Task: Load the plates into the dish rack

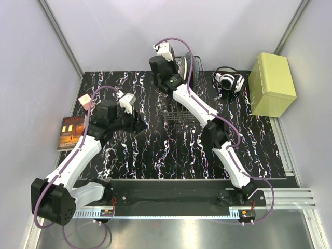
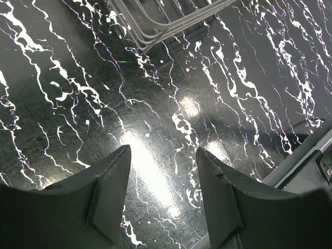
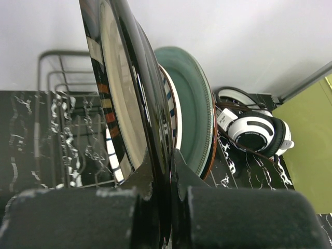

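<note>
Right gripper (image 3: pixel 163 179): the jaws are clamped together on the edge of the cream plate (image 3: pixel 122 104). The plate stands upright, running straight out from between the fingers. Its brown-striped rim and glossy dark back are visible. Whether its lower edge sits in a slot cannot be determined.

Just beyond the held plate, on the gripper's right side, stand two more plates, upright and close together. These are the striped plate (image 3: pixel 173 111) and then the teal plate (image 3: pixel 196 104), which has a brown rim. The dish rack (image 3: pixel 56 78) extends to the gripper's left and below it. From above, it lies under the right forearm (image 1: pixel 179 110).

Left gripper (image 2: pixel 163 155): the jaws are apart and hold nothing. It hangs over the bare table (image 2: pixel 78 104). One corner of the dish rack's wire frame is ahead of the fingertips, well apart from them.

Surface: the table is black with white marbled veining. Pale grey walls enclose it on three sides.

Other items: white and black headphones (image 3: pixel 254 132) lie to the right of the right gripper, past the teal plate. A yellow-green box (image 1: pixel 272 85) sits further right. A book (image 1: pixel 70 134) lies at the table's left edge, behind the left gripper. Its cover lettering is too small to read.
</note>
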`<state>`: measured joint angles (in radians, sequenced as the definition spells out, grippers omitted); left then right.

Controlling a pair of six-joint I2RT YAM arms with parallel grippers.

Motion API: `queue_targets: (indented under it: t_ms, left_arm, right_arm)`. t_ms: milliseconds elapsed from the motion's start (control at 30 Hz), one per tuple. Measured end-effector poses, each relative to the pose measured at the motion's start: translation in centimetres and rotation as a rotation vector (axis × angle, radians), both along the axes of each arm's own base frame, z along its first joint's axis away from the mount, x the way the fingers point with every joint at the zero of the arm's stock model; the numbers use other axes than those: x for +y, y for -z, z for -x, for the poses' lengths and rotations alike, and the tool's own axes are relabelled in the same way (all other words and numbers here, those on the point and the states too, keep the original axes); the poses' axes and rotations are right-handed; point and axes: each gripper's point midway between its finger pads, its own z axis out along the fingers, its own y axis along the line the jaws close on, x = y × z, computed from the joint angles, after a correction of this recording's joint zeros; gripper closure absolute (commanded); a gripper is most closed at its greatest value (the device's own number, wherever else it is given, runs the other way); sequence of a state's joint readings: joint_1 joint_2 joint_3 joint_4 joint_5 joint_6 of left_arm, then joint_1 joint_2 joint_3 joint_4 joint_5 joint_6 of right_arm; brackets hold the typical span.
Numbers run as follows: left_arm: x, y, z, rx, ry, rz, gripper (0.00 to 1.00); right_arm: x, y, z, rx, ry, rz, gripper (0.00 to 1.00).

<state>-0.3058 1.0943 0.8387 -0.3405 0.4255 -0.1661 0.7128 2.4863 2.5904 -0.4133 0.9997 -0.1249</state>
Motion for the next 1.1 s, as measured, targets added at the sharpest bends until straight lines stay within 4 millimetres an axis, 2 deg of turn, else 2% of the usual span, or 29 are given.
queue_targets:
  t_ms: [200, 500, 833, 867, 967, 1000, 1100]
  left_arm:
    - [0.2, 0.3, -0.1, 0.003, -0.009, -0.002, 0.43]
    - [0.2, 0.5, -0.1, 0.003, -0.011, -0.001, 0.43]
    - [0.3, 1.0, 0.0, 0.014, -0.016, 0.0, 0.42]
    - [0.3, 1.0, 0.0, 0.015, -0.016, 0.0, 0.42]
    - [0.3, 1.0, 0.0, 0.018, -0.018, 0.0, 0.42]
    - [0.3, 1.1, 0.0, 0.021, -0.018, 0.0, 0.42]
    - [0.3, 1.4, -0.1, 0.032, -0.019, -0.001, 0.42]
  right_arm:
    - [-1.0, 1.4, -0.6, 0.037, 0.006, 0.023, 1.0]
    - [-0.7, 2.7, -0.9, 0.053, -0.001, 0.031, 1.0]
    - [0.1, 8.3, -2.0, 0.12, -0.013, 0.017, 0.99]
    - [0.1, 8.7, -2.1, 0.126, -0.017, 0.013, 0.92]
    - [0.2, 9.1, -2.4, 0.132, -0.029, -0.006, 0.81]
    - [0.2, 9.1, -2.4, 0.133, -0.034, -0.012, 0.73]
    - [0.5, 9.1, -2.7, 0.127, -0.047, -0.029, 0.62]
